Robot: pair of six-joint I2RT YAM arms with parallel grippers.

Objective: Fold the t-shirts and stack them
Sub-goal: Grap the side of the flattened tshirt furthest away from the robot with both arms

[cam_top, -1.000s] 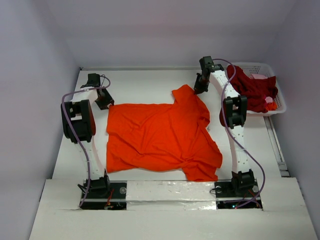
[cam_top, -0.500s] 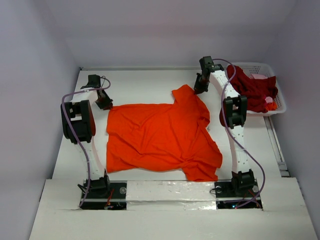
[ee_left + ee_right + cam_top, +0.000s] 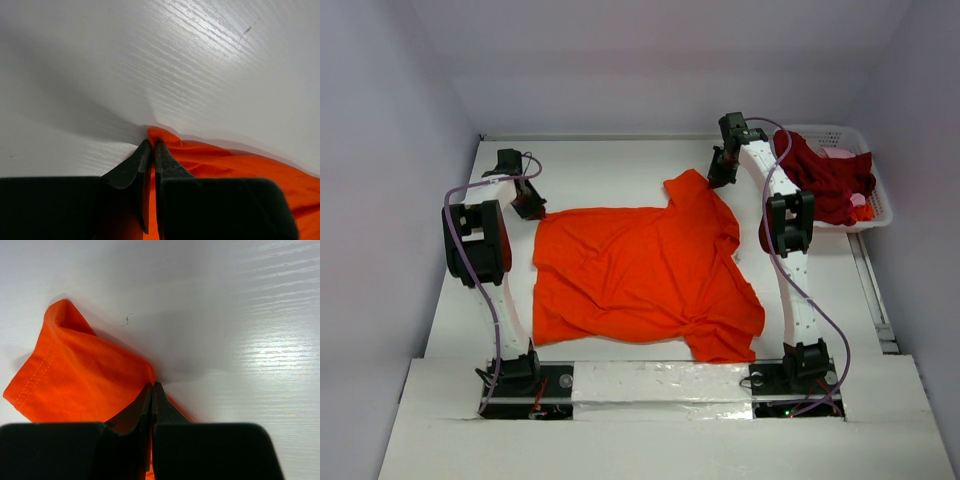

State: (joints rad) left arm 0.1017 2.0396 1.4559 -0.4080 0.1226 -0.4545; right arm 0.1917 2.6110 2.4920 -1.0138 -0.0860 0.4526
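Now left gripper [image 3: 151, 145] and right gripper [image 3: 152, 386] are clenching edges of bright orange-red cloth t-shirt [image 3: 640, 275] (shallow bites), likely risking slip during lift.

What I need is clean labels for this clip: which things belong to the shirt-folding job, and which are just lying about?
Job: orange-red t-shirt, spread out; left gripper and right gripper, each shut on the orange-red t-shirt's edge.
Lying about: dark crimson t-shirt, heaped in the white basket; white basket; table.
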